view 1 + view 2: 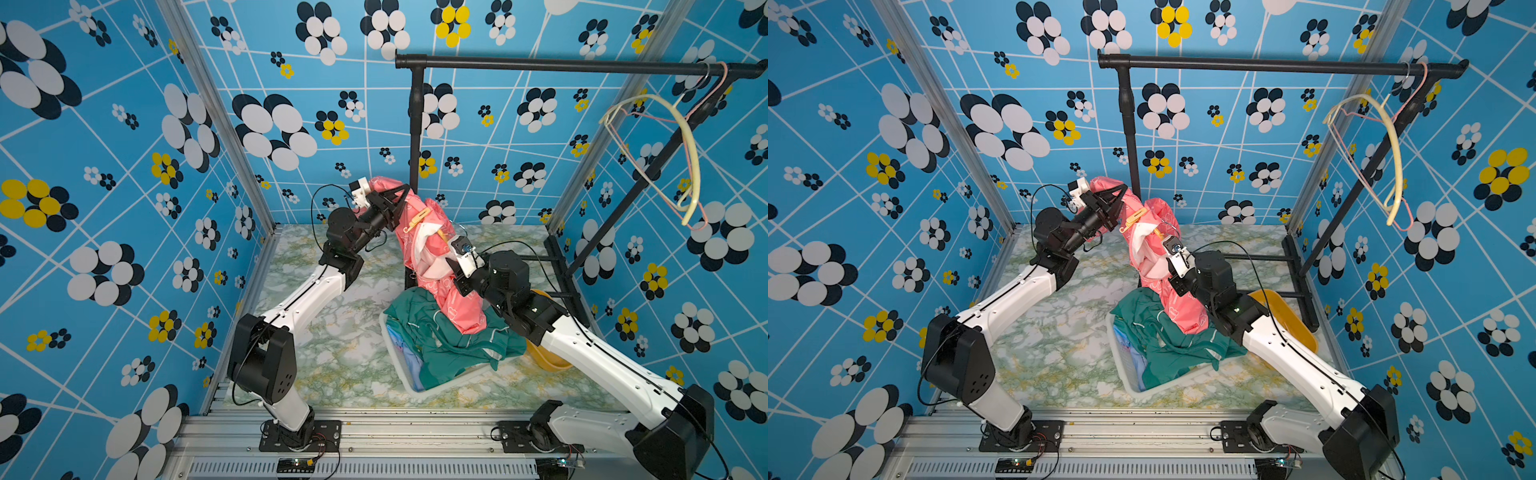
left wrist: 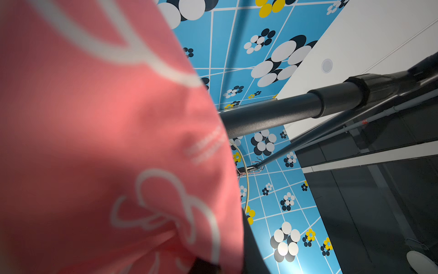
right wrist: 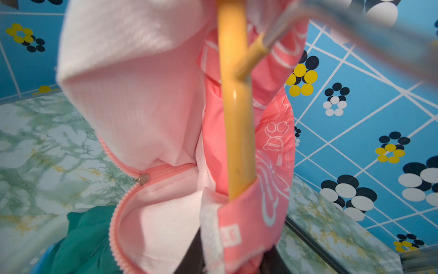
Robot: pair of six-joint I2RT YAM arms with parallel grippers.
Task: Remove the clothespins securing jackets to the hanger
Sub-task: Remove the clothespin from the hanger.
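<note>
One white basket (image 1: pixel 395 353), teal jacket (image 1: pixel 457 345) inside; left fingers (image 1: pixel 395 199) clamped, right fingers (image 3: pixel 189 258) closing on pink jacket (image 1: pixel 461 311)

Bright, even light, wide-angle curvature at the top views' edges (near pink jacket (image 2: pixel 94 118) blurred close-up)

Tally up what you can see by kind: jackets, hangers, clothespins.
Jackets: 2 (pink jacket, teal jacket; printed fabric under the teal is unclear)
Hangers: 3 (cream hanger and pink wire hanger on the rail, yellow hanger inside the pink jacket)
Clothespins: 1 (tan clothespin)
Total: 6
</note>
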